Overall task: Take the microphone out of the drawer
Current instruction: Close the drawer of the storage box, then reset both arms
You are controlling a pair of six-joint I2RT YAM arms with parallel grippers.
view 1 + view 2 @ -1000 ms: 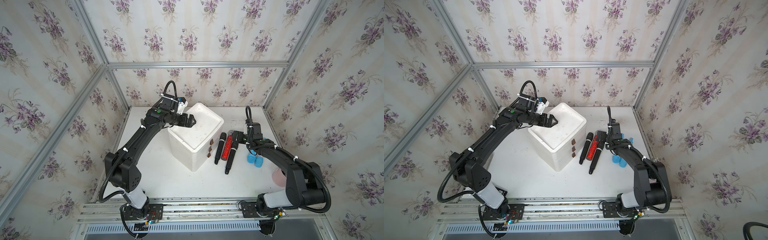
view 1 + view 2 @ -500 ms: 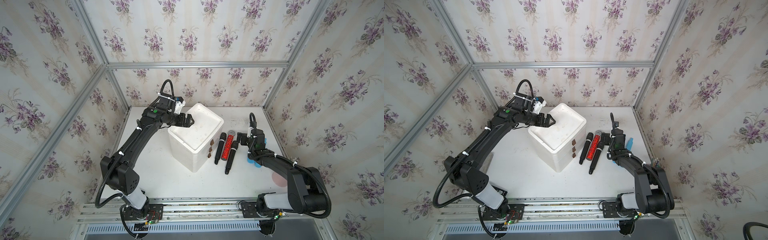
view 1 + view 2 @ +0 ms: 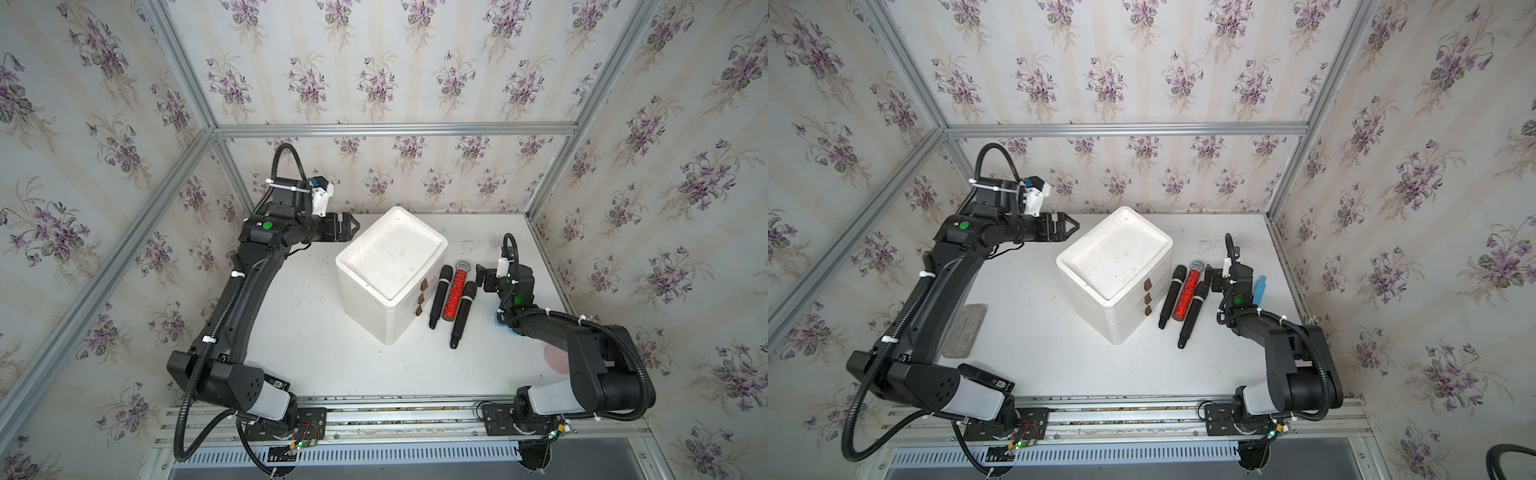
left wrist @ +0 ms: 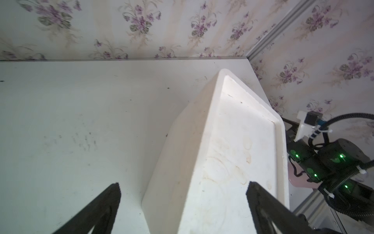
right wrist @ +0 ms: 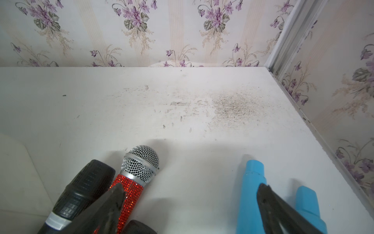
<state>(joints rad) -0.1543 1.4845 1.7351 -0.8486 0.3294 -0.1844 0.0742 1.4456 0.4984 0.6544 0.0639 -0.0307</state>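
A white drawer box (image 3: pixel 390 266) (image 3: pixel 1115 266) with three brown handles stands mid-table, and all its drawers look shut. To its right, in both top views, three microphones lie side by side on the table: a black microphone (image 3: pixel 438 297), a red glitter microphone (image 3: pixel 456 291) (image 5: pixel 141 164) and another black one (image 3: pixel 463 313). My left gripper (image 3: pixel 351 226) (image 4: pixel 183 184) hangs open and empty beside the box's far left corner. My right gripper (image 3: pixel 482 278) (image 5: pixel 190 185) is open and empty, low over the table just right of the microphone heads.
Two blue plastic pieces (image 5: pixel 251 192) (image 3: pixel 1260 286) lie by the right wall under my right wrist. A pink disc (image 3: pixel 555 355) shows beneath the right arm. A grey pad (image 3: pixel 963 330) lies under the left arm. Walls close the table on three sides.
The left gripper has drawn back to the left, off the box top. The right arm has shifted a little to the right. Both grippers stayed open.
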